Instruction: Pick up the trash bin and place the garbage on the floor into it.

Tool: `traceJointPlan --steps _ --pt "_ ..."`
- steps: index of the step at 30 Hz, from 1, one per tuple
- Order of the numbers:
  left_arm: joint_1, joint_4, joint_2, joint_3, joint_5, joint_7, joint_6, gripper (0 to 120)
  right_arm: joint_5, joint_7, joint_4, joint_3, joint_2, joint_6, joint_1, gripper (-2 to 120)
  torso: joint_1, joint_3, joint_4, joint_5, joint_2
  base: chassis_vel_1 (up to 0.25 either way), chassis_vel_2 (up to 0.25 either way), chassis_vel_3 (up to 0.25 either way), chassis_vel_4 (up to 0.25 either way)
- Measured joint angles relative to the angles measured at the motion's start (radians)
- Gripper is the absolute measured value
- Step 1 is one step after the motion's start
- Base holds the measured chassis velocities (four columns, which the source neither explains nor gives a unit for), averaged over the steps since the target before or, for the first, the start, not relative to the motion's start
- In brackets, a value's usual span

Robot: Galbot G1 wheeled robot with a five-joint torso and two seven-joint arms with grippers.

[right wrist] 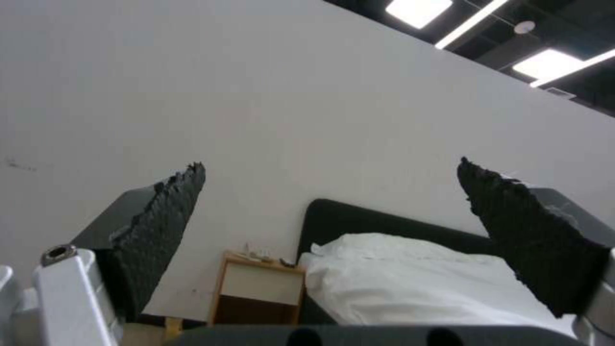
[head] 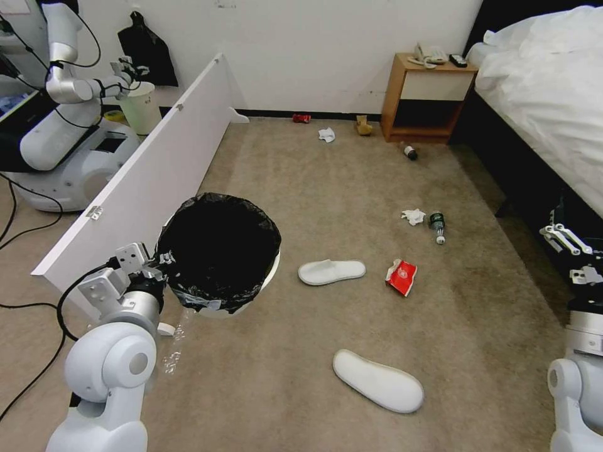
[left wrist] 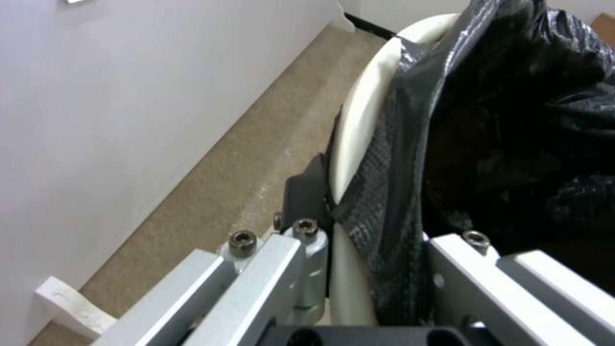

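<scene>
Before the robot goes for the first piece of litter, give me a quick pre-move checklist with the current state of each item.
1. Left pincer clamped on the trash bin rim: ok, one finger outside the white wall, the other inside the black bag.
2. Bin lifted off the floor: cannot tell.
3. Bin mouth open and upward: ok.
4. Right pincer free to grasp: ok, open and empty, raised beside the bed.
5. Nearest targets unobstructed: ok, near slipper, far slipper and red wrapper lie apart on open carpet.
6. Bottle and tissue: ok, on the floor farther off.
</scene>
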Motion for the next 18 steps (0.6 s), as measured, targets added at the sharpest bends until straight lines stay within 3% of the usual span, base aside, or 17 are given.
traceJointPlan --steps 18 --pt "0.000 0.003 -0.002 0.001 0.005 0.002 -0.002 4 0.002 0.003 -0.008 -0.002 -0.001 0.012 0.003 100 0.000 0.000 0.0000 0.0000 0.000 0.000 0.000 0.000 0.000"
